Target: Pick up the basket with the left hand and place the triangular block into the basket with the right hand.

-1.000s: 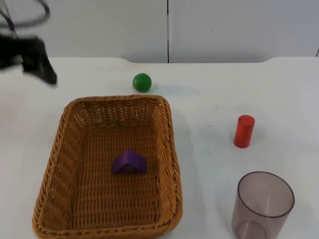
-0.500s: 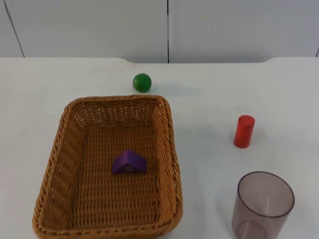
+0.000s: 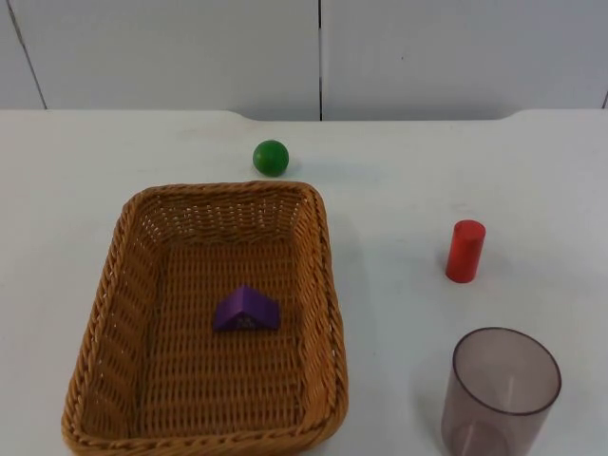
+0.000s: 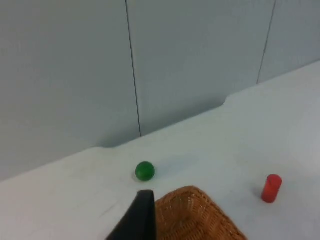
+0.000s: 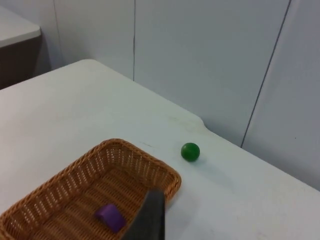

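The purple triangular block (image 3: 246, 310) lies on the floor of the wicker basket (image 3: 123, 285), near its middle, and the basket sits flat on the white table (image 3: 532, 161). A green ball (image 3: 271, 157) rests just beyond the basket's far rim, a red cylinder (image 3: 465, 251) stands well off to the basket's right, and a clear cup (image 3: 502, 389) stands nearer than the cylinder. Each wrist view shows 1 black fingertip, both grippers drawn back from the basket, out of the top view, neither touching anything, and whether either is released or clenched cannot be told.

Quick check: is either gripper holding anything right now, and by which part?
Nothing is held. The basket rests on the table with the purple triangular block lying inside it, and no gripper touches either.
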{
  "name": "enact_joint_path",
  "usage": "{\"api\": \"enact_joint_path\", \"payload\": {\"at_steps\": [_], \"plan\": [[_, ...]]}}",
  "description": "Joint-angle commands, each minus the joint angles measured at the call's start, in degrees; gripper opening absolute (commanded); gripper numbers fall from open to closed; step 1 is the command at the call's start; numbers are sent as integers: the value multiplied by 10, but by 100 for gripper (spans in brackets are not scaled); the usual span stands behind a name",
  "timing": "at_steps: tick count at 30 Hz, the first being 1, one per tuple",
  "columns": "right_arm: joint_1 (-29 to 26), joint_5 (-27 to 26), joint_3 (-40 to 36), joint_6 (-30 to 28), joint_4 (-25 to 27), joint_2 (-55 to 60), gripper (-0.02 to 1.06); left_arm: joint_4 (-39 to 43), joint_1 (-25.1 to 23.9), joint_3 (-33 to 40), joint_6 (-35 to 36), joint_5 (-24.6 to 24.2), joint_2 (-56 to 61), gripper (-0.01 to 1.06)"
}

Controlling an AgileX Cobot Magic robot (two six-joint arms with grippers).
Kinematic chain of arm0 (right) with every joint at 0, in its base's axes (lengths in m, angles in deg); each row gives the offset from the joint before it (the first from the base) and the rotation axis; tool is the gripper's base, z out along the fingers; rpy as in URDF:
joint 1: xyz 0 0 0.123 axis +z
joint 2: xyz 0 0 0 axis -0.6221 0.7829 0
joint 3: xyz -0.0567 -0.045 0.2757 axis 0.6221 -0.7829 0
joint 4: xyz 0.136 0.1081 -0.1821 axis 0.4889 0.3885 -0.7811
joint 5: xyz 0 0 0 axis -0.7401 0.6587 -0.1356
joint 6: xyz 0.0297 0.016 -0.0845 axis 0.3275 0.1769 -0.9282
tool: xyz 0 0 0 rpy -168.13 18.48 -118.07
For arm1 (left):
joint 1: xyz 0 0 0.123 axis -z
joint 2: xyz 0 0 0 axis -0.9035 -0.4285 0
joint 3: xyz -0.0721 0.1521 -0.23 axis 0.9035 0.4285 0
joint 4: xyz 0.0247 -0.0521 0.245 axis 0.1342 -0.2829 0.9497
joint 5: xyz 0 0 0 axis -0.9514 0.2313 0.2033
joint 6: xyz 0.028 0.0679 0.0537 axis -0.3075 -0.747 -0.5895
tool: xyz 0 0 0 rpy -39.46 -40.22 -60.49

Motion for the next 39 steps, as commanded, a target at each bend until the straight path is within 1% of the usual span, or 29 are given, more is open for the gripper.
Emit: {"api": "enact_joint_path", "payload": {"at_steps": [1, 3, 4, 7, 9, 11, 13, 14, 16, 17, 19, 20, 21, 23, 25, 29, 32, 34, 35, 37, 39], "plan": [[1, -3, -32, 0, 3, -42, 84, 4, 3, 24, 6, -9, 42, 105], [1, -3, -64, 0, 3, -81, 84, 9, 3, 67, 6, -4, 92, 105], [1, -3, -64, 0, 3, -81, 84, 9, 3, 67, 6, -4, 92, 105], [1, 3, -104, 0, 10, -138, 84, 22, 3, 133, 8, -2, 165, 105], [1, 9, -112, 0, 11, -156, 84, 22, 3, 148, 10, -3, 185, 105], [1, 32, -121, 0, 11, -185, 84, 23, 3, 176, 23, -8, 233, 105], [1, 68, -122, 0, 12, -212, 84, 28, 3, 198, 41, -8, 275, 105], [1, 68, -122, 0, 12, -212, 84, 28, 3, 198, 41, -8, 275, 105], [1, 102, -122, 0, 23, -234, 84, 36, 3, 220, 56, -10, 316, 105], [1, 122, -122, -3, 30, -242, 84, 42, 3, 229, 64, -10, 335, 105], [1, 161, -122, -36, 69, -264, 84, 56, 3, 244, 88, -12, 366, 105], [1, 161, -122, -36, 69, -264, 84, 56, 3, 244, 88, -12, 366, 105], [1, 191, -122, -81, 106, -278, 84, 73, 3, 248, 104, -16, 383, 105], [1, 217, -122, -106, 139, -294, 84, 89, 3, 253, 118, -23, 383, 105], [1, 247, -122, -111, 158, -310, 84, 101, 3, 255, 127, -50, 383, 105], [1, 284, -132, -111, 160, -341, 84, 102, 3, 268, 128, -66, 383, 105], [1, 286, -149, -108, 155, -364, 84, 109, 3, 277, 128, -69, 383, 105], [1, 285, -176, -105, 156, -385, 84, 136, 3, 282, 146, -74, 383, 105], [1, 295, -179, -102, 154, -385, 84, 145, 3, 282, 154, -74, 383, 105], [1, 296, -184, -90, 147, -385, 84, 150, 3, 282, 158, -74, 383, 105], [1, 296, -184, -63, 139, -385, 84, 152, 3, 282, 157, -74, 383, 105]]}}
